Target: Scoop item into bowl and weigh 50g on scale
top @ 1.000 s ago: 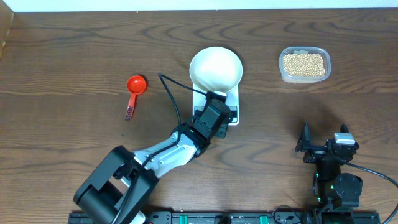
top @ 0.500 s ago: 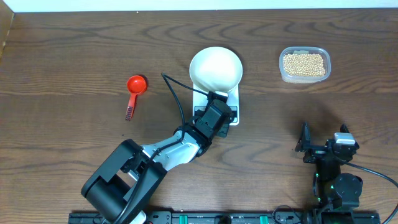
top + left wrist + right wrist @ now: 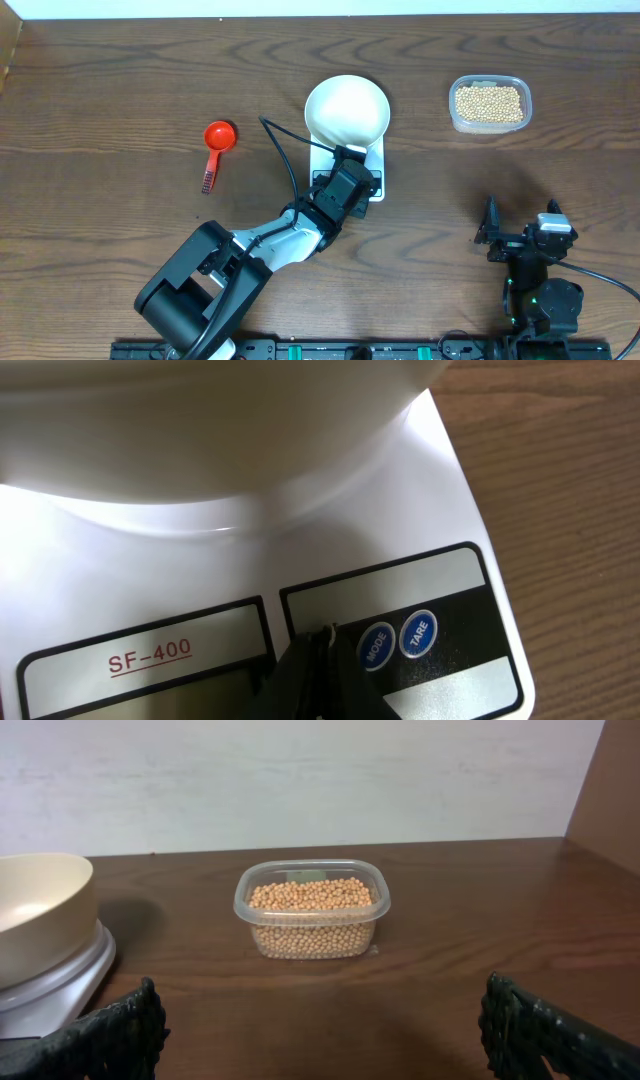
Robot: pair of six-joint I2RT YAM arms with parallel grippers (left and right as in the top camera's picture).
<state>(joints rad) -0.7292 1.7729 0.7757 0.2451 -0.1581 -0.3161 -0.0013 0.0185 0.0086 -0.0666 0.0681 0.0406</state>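
The white bowl [image 3: 347,108] stands on the white scale [image 3: 376,161]; it looks empty. In the left wrist view the bowl [image 3: 200,430] fills the top and the scale [image 3: 440,490] shows its MODE and TARE buttons. My left gripper [image 3: 325,635] is shut, its tip touching the scale's front panel just left of the MODE button; overhead it [image 3: 350,177] covers the scale's front. The beans [image 3: 488,102] fill a clear tub at the back right, also in the right wrist view [image 3: 312,910]. My right gripper [image 3: 320,1035] is open and empty, well in front of the tub [image 3: 520,237].
A red scoop [image 3: 215,145] lies on the table left of the scale, handle pointing toward the front. A black cable [image 3: 285,165] runs from the left arm past the scale. The table's right edge meets a brown wall panel [image 3: 620,790].
The left arm's base and elbow have shifted slightly; its gripper stays on the scale's front. The right arm has not moved.
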